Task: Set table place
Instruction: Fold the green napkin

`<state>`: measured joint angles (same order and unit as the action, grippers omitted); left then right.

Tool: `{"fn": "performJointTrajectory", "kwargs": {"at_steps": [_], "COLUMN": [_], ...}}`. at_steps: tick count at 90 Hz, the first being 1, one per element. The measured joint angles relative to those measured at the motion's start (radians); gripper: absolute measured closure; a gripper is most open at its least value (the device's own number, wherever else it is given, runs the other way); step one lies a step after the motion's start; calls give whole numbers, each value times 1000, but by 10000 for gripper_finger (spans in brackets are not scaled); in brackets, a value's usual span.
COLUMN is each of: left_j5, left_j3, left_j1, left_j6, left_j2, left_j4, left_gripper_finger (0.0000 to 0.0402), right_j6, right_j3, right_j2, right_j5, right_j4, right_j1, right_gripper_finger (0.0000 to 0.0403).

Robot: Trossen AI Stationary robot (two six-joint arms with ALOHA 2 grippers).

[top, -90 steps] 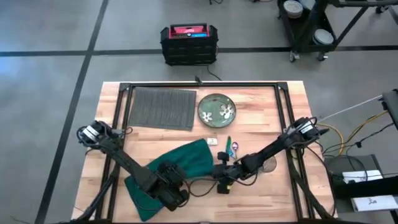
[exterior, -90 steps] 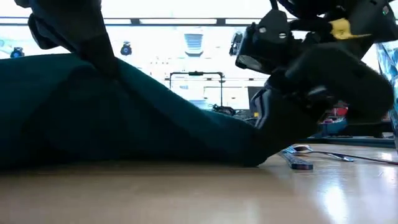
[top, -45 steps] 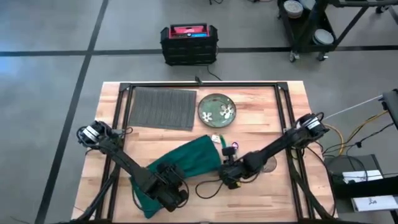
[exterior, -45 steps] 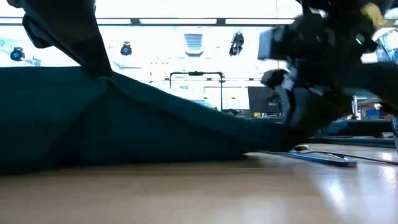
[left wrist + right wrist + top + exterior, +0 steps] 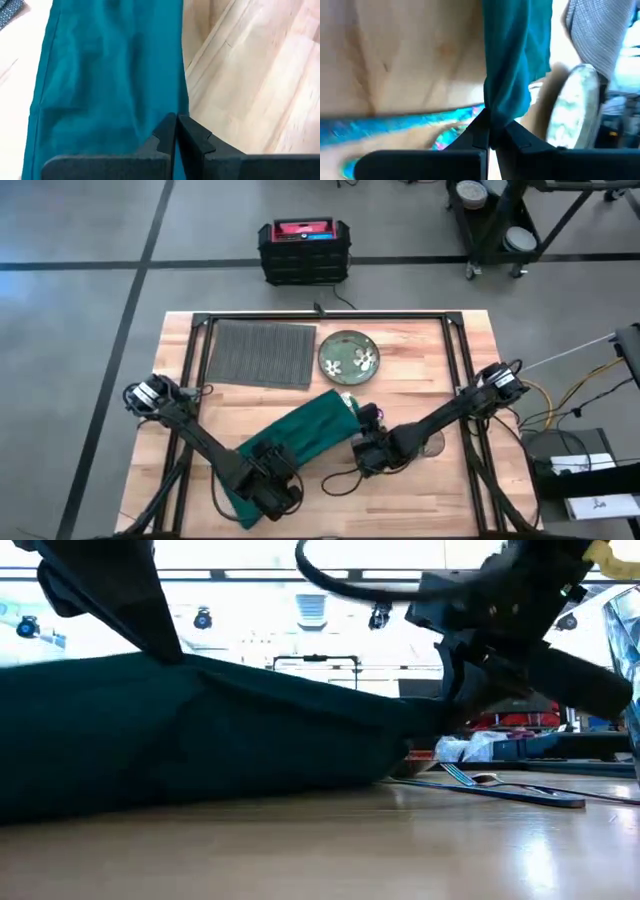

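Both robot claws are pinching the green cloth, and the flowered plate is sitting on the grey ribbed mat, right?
Not quite. The plate sits on the bare table, beside the mat, as the high view shows. Both grippers, left and right, do pinch the green cloth.

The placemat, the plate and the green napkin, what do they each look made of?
The placemat looks like woven fabric or vinyl, matte grey, judging by its fine ribbing. The plate seems glazed ceramic, green with white flowers, though the glaze is hard to confirm. The napkin is soft cloth: it drapes and creases where the left gripper and right gripper pinch it.
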<state>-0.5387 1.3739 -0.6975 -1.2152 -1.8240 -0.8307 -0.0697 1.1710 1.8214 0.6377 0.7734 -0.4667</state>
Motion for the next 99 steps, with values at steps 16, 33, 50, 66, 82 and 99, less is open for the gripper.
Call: {"fn": "performJointTrajectory", "kwargs": {"at_steps": [16,33,50,66,82,99], "left_j5": [2,1,1,39,51,118], "left_j3": [0,0,0,0,0,-2], "left_j1": [0,0,0,-2,-24,-34], "left_j6": [0,0,0,-1,-2,5], "left_j2": [0,0,0,0,3,-65], "left_j4": [0,0,0,24,155,236], "left_gripper_finger": [401,401,401,401,401,401], "right_j6": [-8,-12,-41,-54,-2,-101], "right_j3": [-1,-1,-1,48,164,148], "right_j2": [-1,-1,-2,-2,-19,-32], "right_j5": [18,18,18,17,-85,-329], "right_j4": [55,128,157,298,362,-63], "right_j1": [0,0,-2,-13,-19,10], "right_gripper_finger": [403,383,298,212,164,151]}}
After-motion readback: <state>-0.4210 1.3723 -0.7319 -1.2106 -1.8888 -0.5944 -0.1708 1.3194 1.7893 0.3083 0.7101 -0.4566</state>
